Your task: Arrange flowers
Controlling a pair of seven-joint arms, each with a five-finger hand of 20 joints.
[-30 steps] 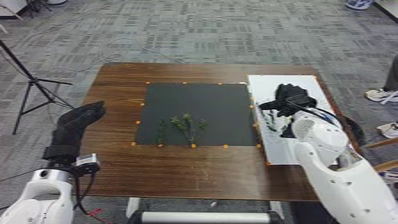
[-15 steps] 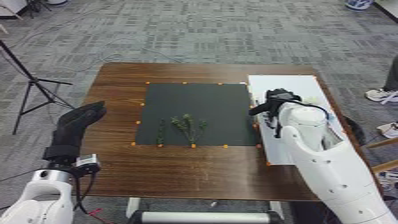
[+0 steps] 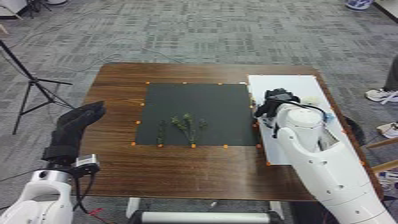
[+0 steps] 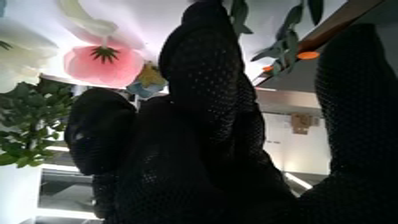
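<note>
Gray patterned carpet [image 3: 204, 30], black tripod [image 3: 33, 80]

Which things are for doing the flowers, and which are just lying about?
For the flowers:
- pink flower
- white flower
- green sprigs
- dark mat
- white board

Just about:
- tripod
- blue-and-white pot

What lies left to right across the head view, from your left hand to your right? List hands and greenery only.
Left hand → narrow green sprig → bushier green sprig → right hand.
</note>
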